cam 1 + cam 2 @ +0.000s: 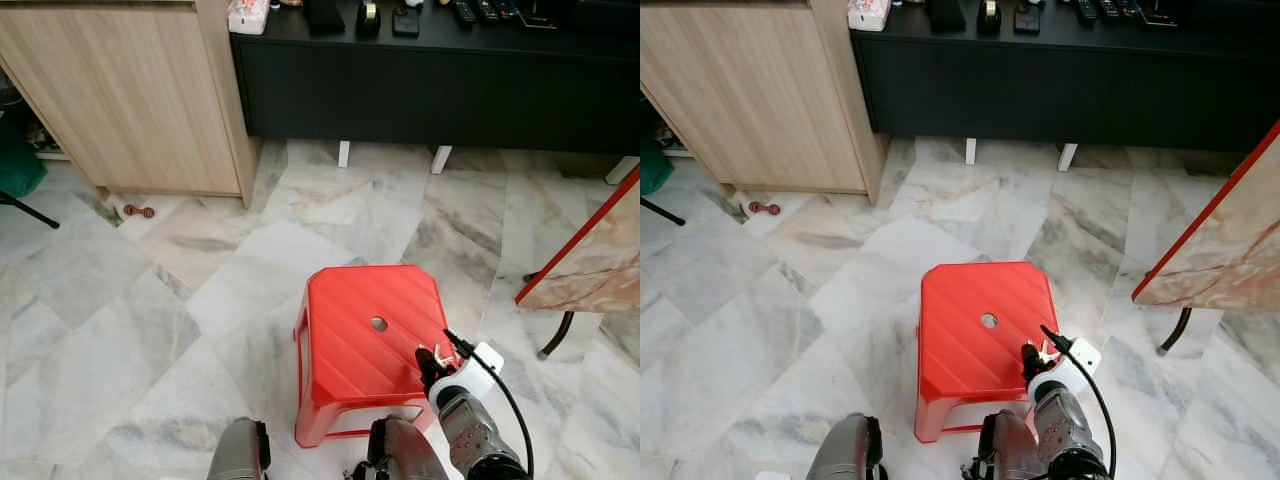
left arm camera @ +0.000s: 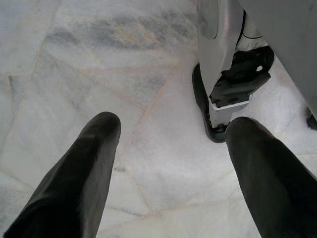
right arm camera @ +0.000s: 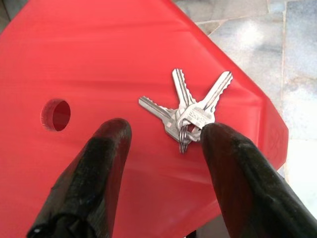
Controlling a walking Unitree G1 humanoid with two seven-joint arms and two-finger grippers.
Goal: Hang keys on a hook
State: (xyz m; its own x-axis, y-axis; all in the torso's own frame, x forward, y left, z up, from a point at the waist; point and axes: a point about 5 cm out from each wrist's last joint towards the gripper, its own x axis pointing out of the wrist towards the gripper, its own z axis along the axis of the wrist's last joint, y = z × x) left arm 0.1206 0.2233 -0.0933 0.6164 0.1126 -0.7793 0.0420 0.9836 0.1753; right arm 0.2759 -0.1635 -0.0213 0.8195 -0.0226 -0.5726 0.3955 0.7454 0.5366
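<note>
While the keys point(image 3: 185, 111) lie fanned near the stool's point(image 1: 350, 300) right front corner, the right gripper point(image 3: 166, 136) is held open around them; pickup is in hand, and closing on the ring is required next.

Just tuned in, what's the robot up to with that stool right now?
The right gripper is poised over the red stool, fingers open on either side of a bunch of silver keys. The keys lie flat on the seat near its corner, and one finger sits right by their ring; nothing is lifted yet. The left gripper hangs idle over the marble floor, fingers apart. I can't pick out a hook.
</note>
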